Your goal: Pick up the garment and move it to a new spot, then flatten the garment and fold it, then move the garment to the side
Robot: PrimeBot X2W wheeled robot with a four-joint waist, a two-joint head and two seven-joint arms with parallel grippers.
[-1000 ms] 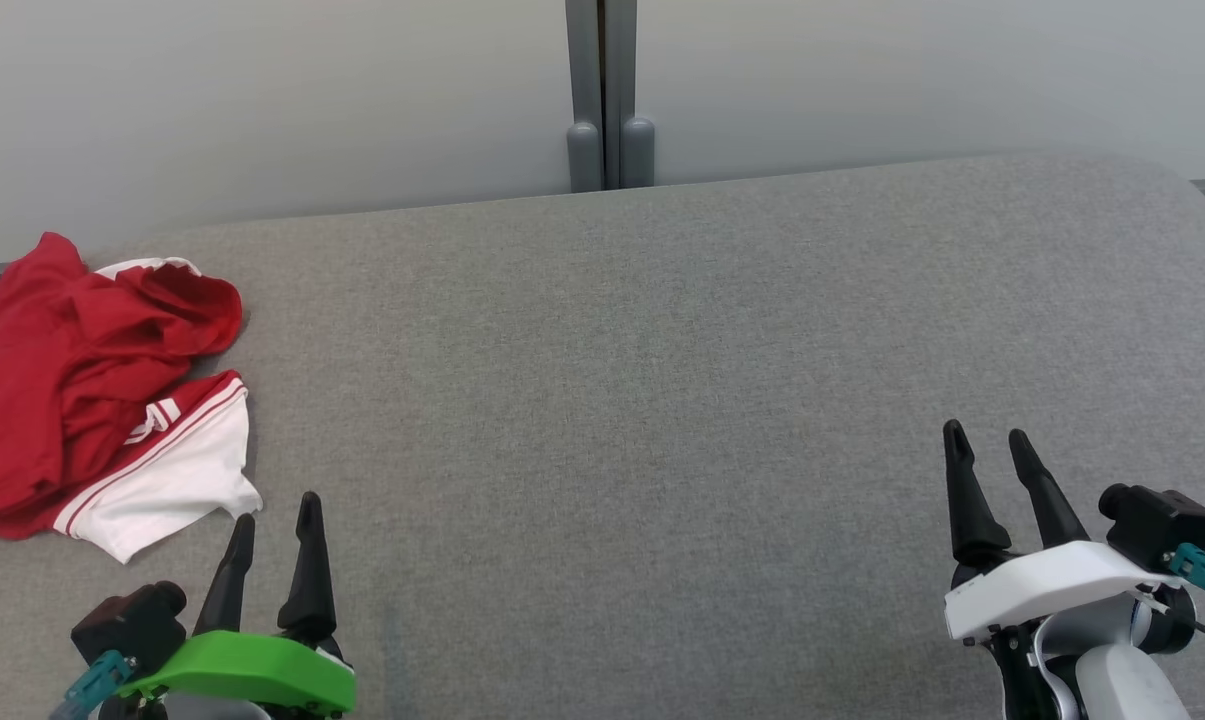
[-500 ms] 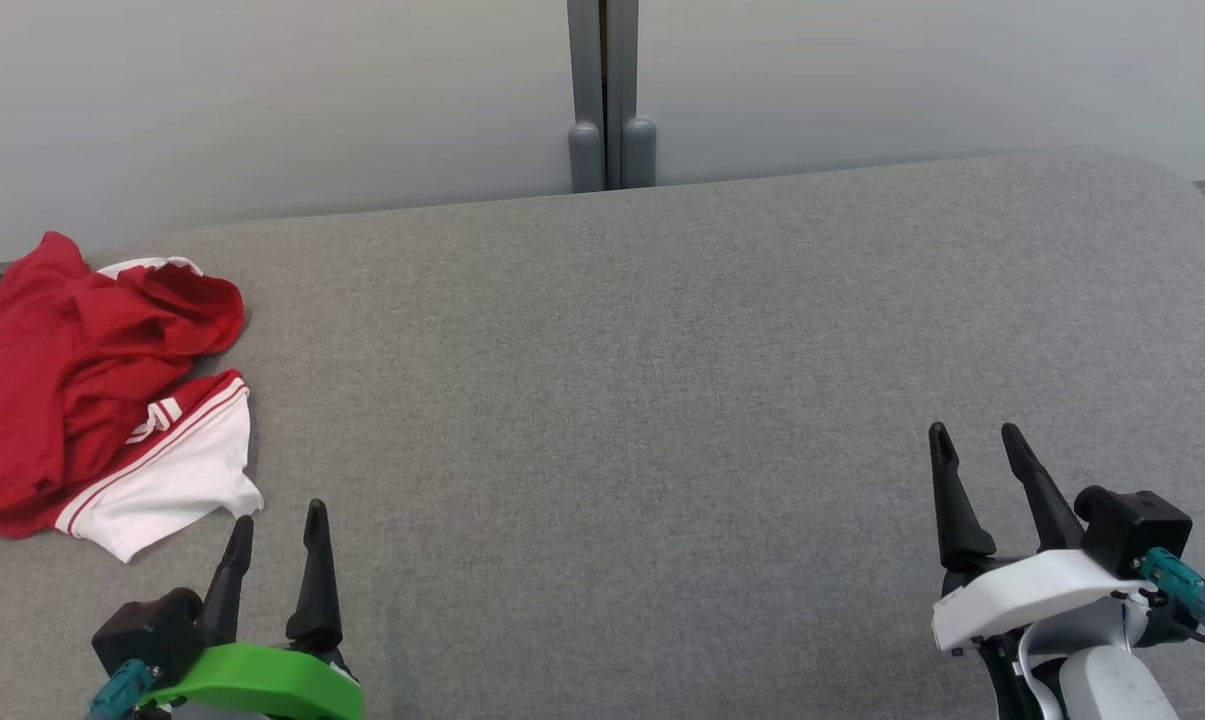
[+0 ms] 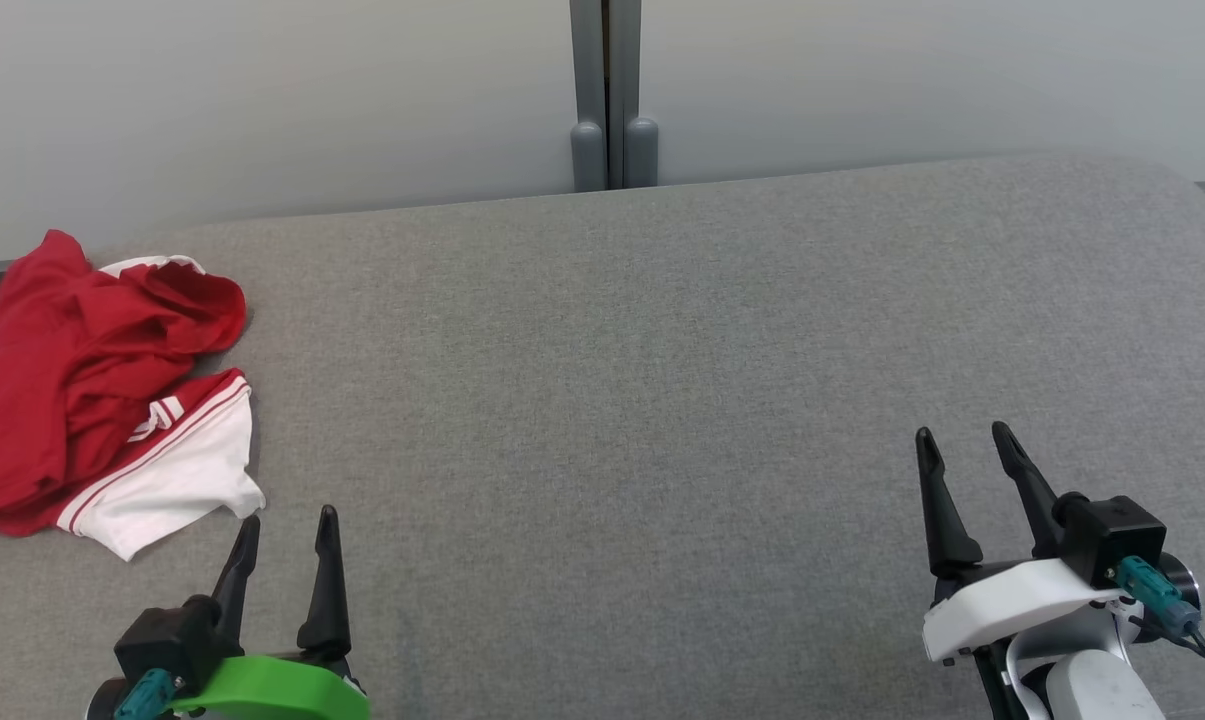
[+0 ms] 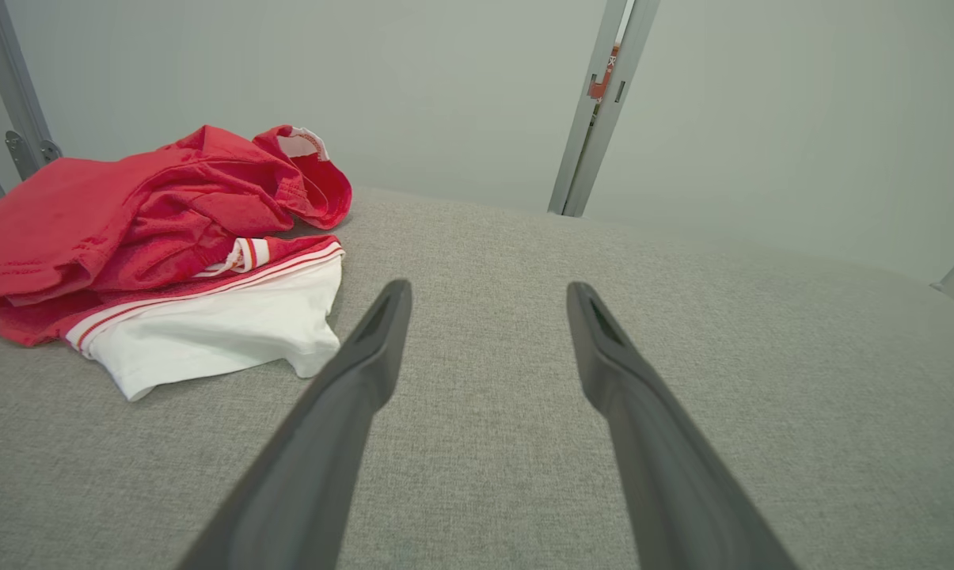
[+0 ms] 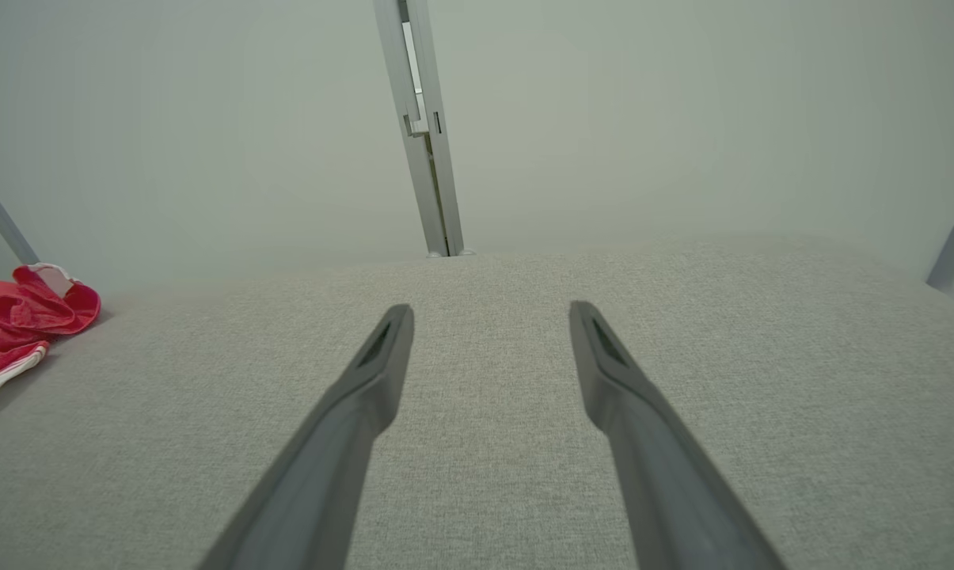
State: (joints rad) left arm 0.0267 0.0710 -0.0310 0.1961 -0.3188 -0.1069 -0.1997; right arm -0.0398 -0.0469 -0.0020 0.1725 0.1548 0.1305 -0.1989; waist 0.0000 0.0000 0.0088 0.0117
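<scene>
A crumpled red garment with white panel and red-striped trim [image 3: 82, 380] is seen at the far left edge of the grey fabric-covered counter [image 3: 612, 350] in the head view. The left wrist view [image 4: 144, 222] brings out what is lost there: a red-orange tag [image 4: 599, 83] on the grey upright post [image 4: 595, 119] behind the counter. In the right wrist view only a corner of the garment [image 5: 25, 313] is caught, far to the left.

The left pincer [image 3: 290, 516], capped in green, is held low at the near edge, its two dark fingers spread apart [image 4: 488, 289], empty, just beside the white panel without touching it. The right pincer [image 3: 962, 432], capped in white, is likewise held with fingers apart [image 5: 490, 309] over bare fabric, well apart from the garment.
</scene>
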